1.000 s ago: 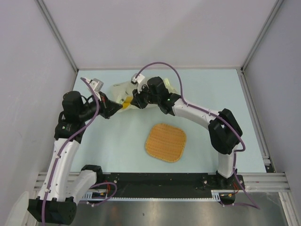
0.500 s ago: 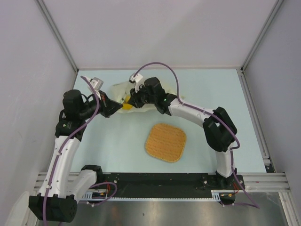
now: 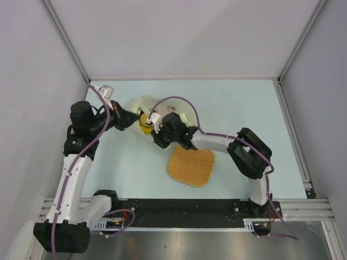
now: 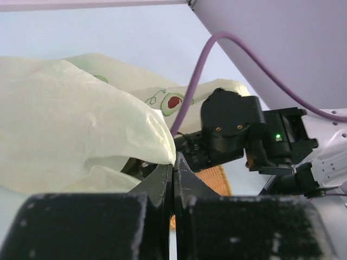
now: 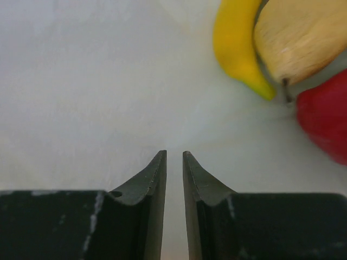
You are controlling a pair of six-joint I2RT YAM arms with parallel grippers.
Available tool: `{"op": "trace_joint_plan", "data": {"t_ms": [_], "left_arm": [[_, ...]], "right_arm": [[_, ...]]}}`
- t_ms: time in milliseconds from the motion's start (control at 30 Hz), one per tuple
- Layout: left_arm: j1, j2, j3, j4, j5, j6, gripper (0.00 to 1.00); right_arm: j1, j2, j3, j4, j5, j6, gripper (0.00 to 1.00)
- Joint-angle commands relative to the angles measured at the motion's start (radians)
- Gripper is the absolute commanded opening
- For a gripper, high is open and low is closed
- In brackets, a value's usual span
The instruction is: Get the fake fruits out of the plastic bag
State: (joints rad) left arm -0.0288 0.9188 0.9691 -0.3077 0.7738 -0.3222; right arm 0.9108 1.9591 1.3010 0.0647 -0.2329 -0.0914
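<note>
Your plastic bag (image 3: pixel 142 104) lies crumpled just left of centre on the table (image 3: pixel 244 108), beyond the orange mat (image 3: pixel 190 165). The banana (image 5: pixel 236 38), pear (image 5: pixel 301 38) and red dragon fruit (image 5: pixel 325 119) cluster close together, ahead of your right gripper (image 5: pixel 174 157), whose fingers sit nearly together, empty. Your left gripper (image 4: pixel 173 165) is clamped on the bag's edge.

The right gripper (image 5: pixel 174 154) filled the bottom of the frame, its two dark fingers drawn almost together with only a narrow slit between the tips and nothing caught in it. Ahead of them lay a pale surface (image 5: pixel 81 81), too blurred to tell its material. At the upper right a yellow banana (image 5: pixel 236 38) lay against a tan pear-like fruit (image 5: pixel 298 38), whose stem pointed down toward a red fruit (image 5: pixel 325 122) cut off by the right edge.
</note>
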Motion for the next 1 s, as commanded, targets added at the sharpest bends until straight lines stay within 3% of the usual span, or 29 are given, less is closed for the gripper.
{"op": "trace_joint_plan", "data": {"t_ms": [0,167,333,600,767,833,867,967], "left_arm": [[0.02,-0.049,-0.013,0.048,0.018,-0.005,0.0],[0.026,-0.084,-0.063,0.002,0.005,0.051,0.0],[0.026,-0.077,-0.052,-0.06,-0.013,0.123,0.0],[0.026,-0.052,-0.009,-0.119,-0.038,0.189,0.0],[0.026,-0.064,-0.052,-0.07,-0.022,0.16,0.0],[0.026,-0.064,-0.061,-0.056,-0.008,0.141,0.0],[0.026,-0.064,-0.06,-0.051,0.007,0.135,0.0],[0.055,-0.063,-0.061,-0.038,0.019,0.117,0.0]], "right_arm": [[-0.03,-0.123,0.018,0.055,-0.006,-0.036,0.23],[-0.067,-0.144,0.058,0.037,-0.052,-0.036,0.28],[-0.066,-0.08,0.061,0.081,0.001,-0.039,0.29],[-0.162,0.0,0.116,0.222,0.362,-0.186,0.26],[-0.171,0.012,0.135,0.284,0.42,-0.258,0.29],[-0.156,0.011,0.139,0.255,0.386,-0.228,0.47],[-0.141,0.011,0.139,0.229,0.359,-0.2,0.62],[-0.112,0.018,0.141,0.202,0.328,-0.135,0.74]]}}
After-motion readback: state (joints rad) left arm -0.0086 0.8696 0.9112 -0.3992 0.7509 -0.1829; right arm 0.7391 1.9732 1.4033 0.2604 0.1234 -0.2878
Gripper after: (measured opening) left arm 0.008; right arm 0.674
